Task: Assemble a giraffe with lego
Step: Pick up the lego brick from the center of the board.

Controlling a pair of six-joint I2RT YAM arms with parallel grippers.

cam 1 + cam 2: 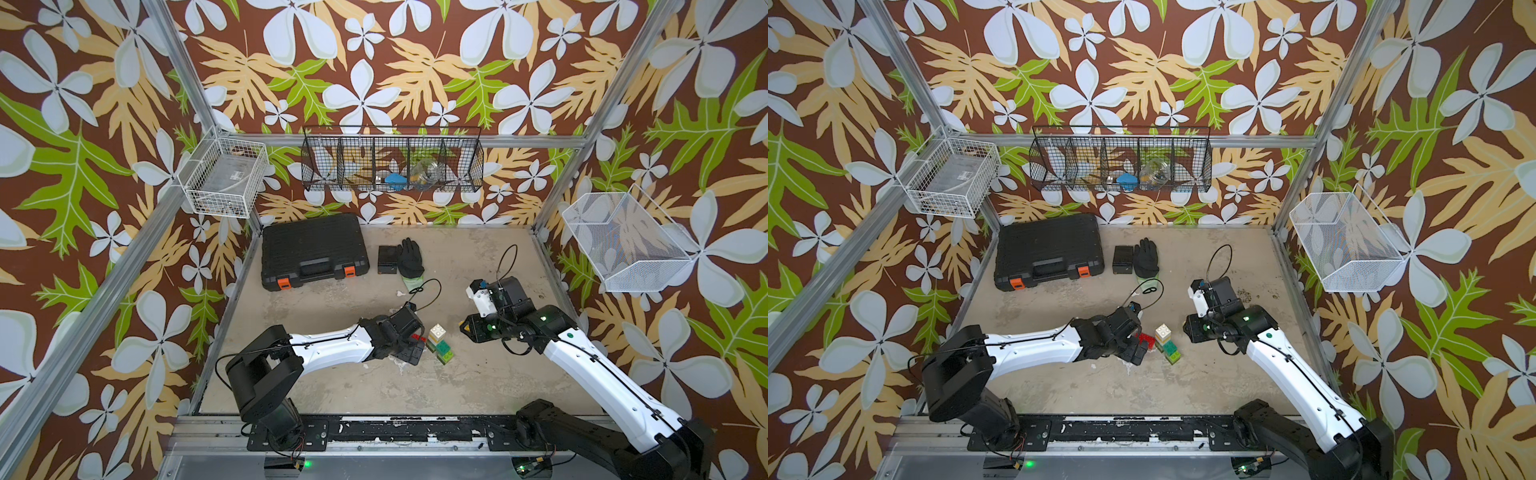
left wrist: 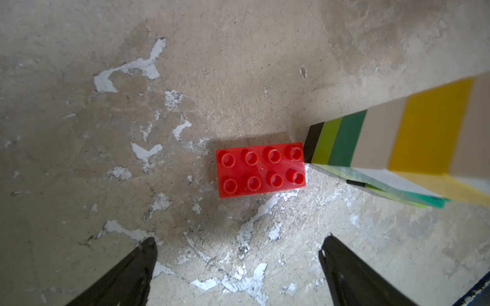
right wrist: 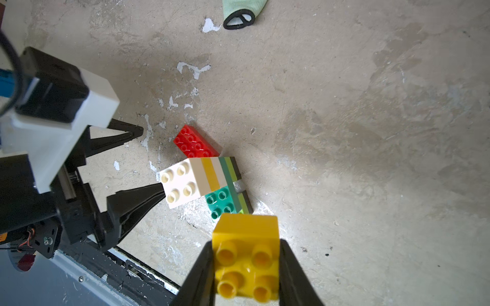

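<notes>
A half-built giraffe (image 1: 438, 345) is seen standing upright on the bench (image 1: 332, 386), towards the near edge and between the two arms. Black and lime legs, a dark green body and a white-and-yellow neck are already joined; the head is not yet fitted.

A red brick (image 2: 261, 169) is shown lying flat, studs up, just to the left of the figure, with one corner touching or all but touching a black foot. The left gripper (image 2: 240, 238) is held above it, jaws spread fully wide and nothing between them. That spread is judged to be needed if the long brick is to be taken by its short ends.

To the right of the figure, a yellow brick (image 3: 246, 262) is clamped by its side walls in the right gripper (image 3: 245, 242), whose jaws are closed tight on it. Its studs are turned towards the wrist and its hollow underside away, so it is judged ready to be pressed down onto studs below. It is held clear of the figure, apparently in wait until the red brick is seated on the neck.
</notes>
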